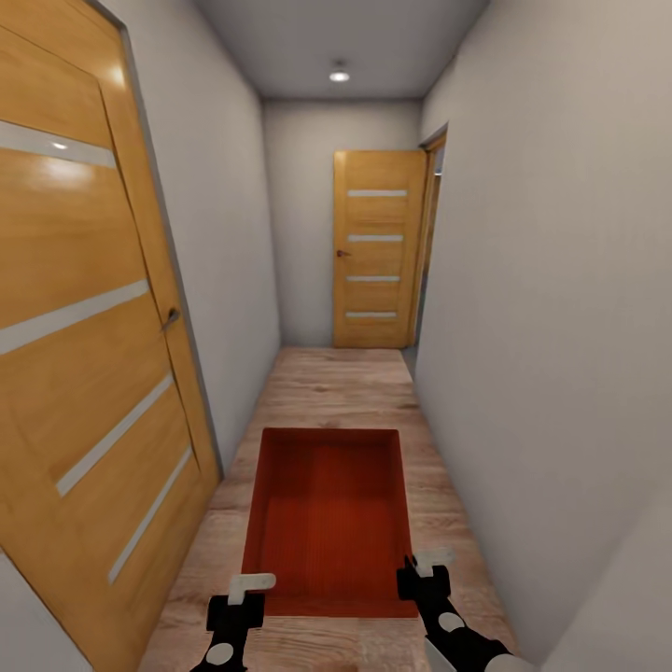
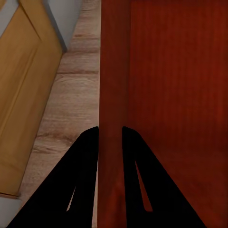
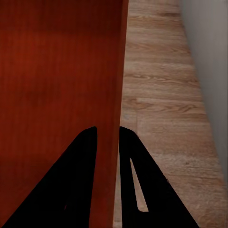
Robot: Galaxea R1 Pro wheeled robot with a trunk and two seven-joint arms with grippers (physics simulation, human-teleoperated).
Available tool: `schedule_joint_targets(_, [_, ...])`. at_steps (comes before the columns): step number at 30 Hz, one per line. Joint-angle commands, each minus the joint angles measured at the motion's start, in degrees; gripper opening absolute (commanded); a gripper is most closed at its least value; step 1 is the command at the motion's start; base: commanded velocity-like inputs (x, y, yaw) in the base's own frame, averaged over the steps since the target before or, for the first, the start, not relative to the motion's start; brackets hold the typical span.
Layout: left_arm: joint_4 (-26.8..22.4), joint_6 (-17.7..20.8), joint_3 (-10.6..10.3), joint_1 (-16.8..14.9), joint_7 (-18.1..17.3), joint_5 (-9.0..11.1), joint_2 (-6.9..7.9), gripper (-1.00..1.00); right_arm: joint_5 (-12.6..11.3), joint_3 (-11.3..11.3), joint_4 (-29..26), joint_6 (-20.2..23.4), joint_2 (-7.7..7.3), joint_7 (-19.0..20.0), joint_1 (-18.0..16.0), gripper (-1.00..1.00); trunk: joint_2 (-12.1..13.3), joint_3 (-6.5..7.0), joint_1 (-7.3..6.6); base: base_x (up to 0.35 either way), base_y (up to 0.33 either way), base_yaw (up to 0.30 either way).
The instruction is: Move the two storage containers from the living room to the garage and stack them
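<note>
Narrow hallway w/ wood floor [image 1: 327,383]: storage container [image 1: 331,518] carried ahead, left claw [image 1: 245,597] & right claw [image 1: 422,571] each pinched on a thin side wall. Prob. light, bendy; grip both walls.

No text, label, brand, number or sign can be read anywhere in these views.
</note>
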Motion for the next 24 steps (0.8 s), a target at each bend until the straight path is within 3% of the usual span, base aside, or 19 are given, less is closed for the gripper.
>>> schedule_joint_targets(1, [-1.3, -3.0, 1.9, -0.1, 1.9, 2.8, 0.02, -1.0, -1.6, -2.5, 0.5, -0.4, -0.03, -2.6, 0.0, -1.0, -0.1, -0.08, 0.04, 0.321, 0.0, 0.0])
schedule_joint_targets(24, [-1.3, -3.0, 1.8, -0.1, 1.8, 2.7, 0.11, -1.0, -1.6, -2.5, 0.5, -0.4, -0.03, -2.6, 0.0, -1.0, -0.1, -0.08, 0.04, 0.322, 0.0, 0.0])
